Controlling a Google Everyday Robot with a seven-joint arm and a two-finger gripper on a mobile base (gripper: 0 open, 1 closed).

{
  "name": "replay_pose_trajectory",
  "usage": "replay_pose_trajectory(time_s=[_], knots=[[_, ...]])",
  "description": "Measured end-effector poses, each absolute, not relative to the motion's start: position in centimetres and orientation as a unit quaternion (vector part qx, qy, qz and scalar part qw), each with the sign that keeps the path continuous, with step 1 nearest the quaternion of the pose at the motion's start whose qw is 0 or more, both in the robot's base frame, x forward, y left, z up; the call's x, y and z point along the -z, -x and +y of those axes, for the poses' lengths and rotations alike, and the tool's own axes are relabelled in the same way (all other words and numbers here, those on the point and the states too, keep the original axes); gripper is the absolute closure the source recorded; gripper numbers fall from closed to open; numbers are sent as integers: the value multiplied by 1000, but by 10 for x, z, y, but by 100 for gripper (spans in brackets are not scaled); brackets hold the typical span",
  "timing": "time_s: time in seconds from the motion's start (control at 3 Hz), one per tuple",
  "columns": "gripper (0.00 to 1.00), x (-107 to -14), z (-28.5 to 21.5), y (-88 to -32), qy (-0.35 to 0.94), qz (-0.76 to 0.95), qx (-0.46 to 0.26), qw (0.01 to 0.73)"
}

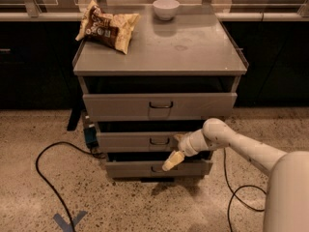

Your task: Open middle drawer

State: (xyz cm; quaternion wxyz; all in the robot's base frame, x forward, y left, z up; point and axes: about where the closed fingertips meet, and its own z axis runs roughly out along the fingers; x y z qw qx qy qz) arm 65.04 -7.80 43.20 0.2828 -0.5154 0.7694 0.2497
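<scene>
The grey metal cabinet (159, 57) has three drawers. The middle drawer (130, 142) has a flat grey front and a small dark wire handle (159, 141) at its centre. Its front sits slightly forward of the cabinet frame, with a dark gap above it. My gripper (173, 161) hangs from the white arm (227, 139) coming in from the right. It is just right of and below the middle handle, in front of the bottom drawer (140, 168). The top drawer (159, 105) is the tallest and stands slightly out.
A chip bag (107, 27) and a white bowl (166, 8) sit on the cabinet top. A black cable (46, 178) loops on the speckled floor at left, another cable (234, 192) at right. Blue tape (67, 221) marks the floor. Dark counters stand behind.
</scene>
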Motion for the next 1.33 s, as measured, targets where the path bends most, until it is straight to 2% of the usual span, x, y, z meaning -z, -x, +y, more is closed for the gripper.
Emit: replay_pose_trajectory(time_s=[0.67,1.33], knots=[[0,-447,-73,-663,520,761,-237,308],[0,-485,-72,-698,514,753,-206,355]])
